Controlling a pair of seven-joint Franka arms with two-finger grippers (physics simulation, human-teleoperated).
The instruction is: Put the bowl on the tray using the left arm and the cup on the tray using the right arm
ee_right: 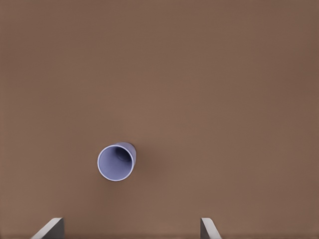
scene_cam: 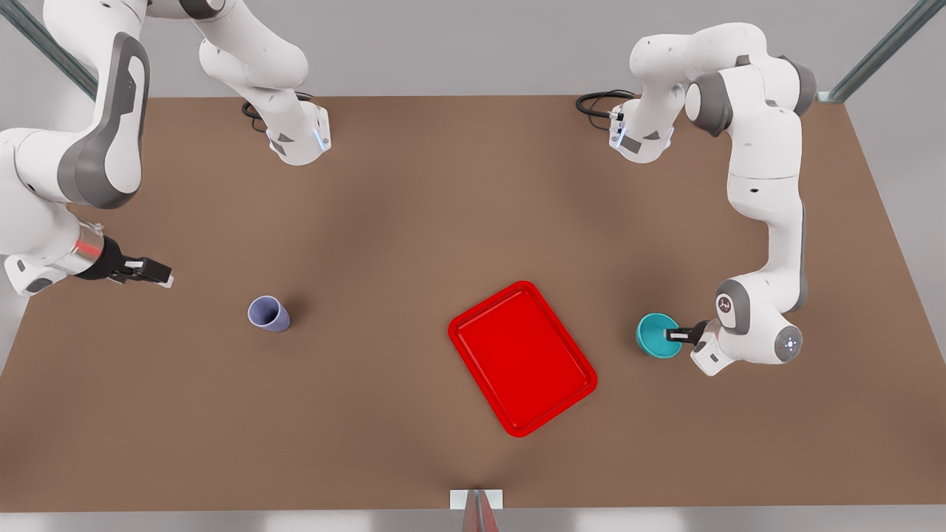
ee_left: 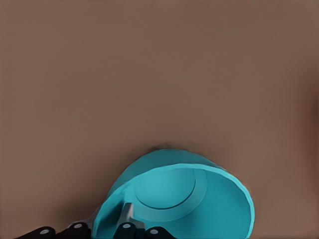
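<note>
On the table point(scene_cam: 414, 222), the left gripper point(scene_cam: 674, 335) is clamped across the rim of the bowl point(scene_cam: 655, 335), one finger point(ee_left: 125, 216) inside the wall, a hold that suits lifting it. The bowl sits near the tray point(scene_cam: 522, 357), on the front view's right of it. The right gripper point(scene_cam: 151, 271) hangs with fingers point(ee_right: 50, 228) apart, back from the upright cup point(scene_cam: 269, 313), apparently lining up an approach. The cup stands well apart from the tray.
</note>
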